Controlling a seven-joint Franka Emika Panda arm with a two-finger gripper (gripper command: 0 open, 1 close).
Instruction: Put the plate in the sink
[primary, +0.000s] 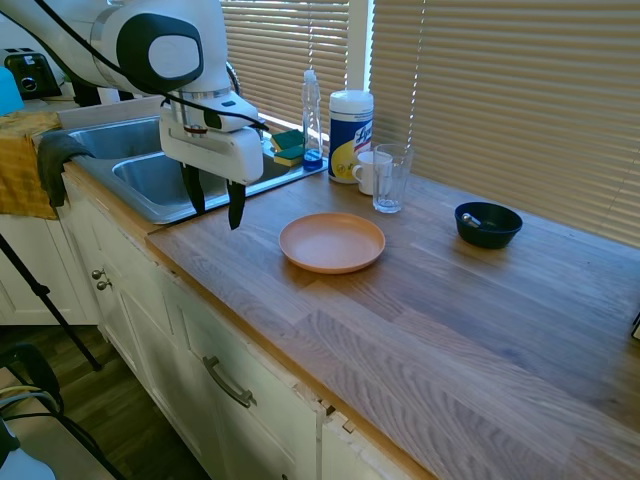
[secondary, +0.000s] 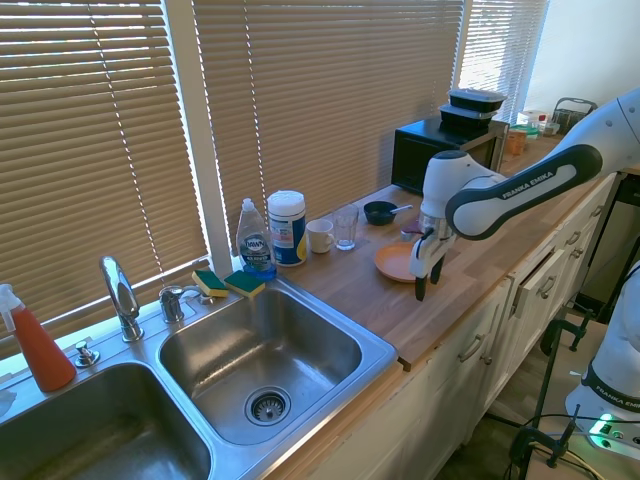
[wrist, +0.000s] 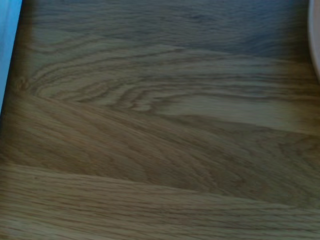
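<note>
The peach-orange plate (primary: 332, 242) lies flat on the wooden counter, also seen in the second exterior view (secondary: 397, 262). My gripper (primary: 214, 203) hangs fingers-down just above the wood, between the plate and the sink (primary: 150, 185), close to the counter's front edge. It is open with nothing between its fingers, and a gap of bare wood separates it from the plate's rim. The second exterior view shows the gripper (secondary: 427, 281) in front of the plate and the sink's near basin (secondary: 300, 330) empty. The wrist view holds mostly wood grain, with a pale sliver of the plate (wrist: 316, 45) at one edge and the sink's rim at the other.
Behind the plate stand a clear glass (primary: 390, 178), a white mug (primary: 366, 172), a wipes canister (primary: 350, 120) and a soap bottle (primary: 312, 118). A dark blue bowl (primary: 488, 224) sits further along. Sponges (primary: 288, 147) lie on the sink's rim; the faucet (secondary: 120, 295) rises behind.
</note>
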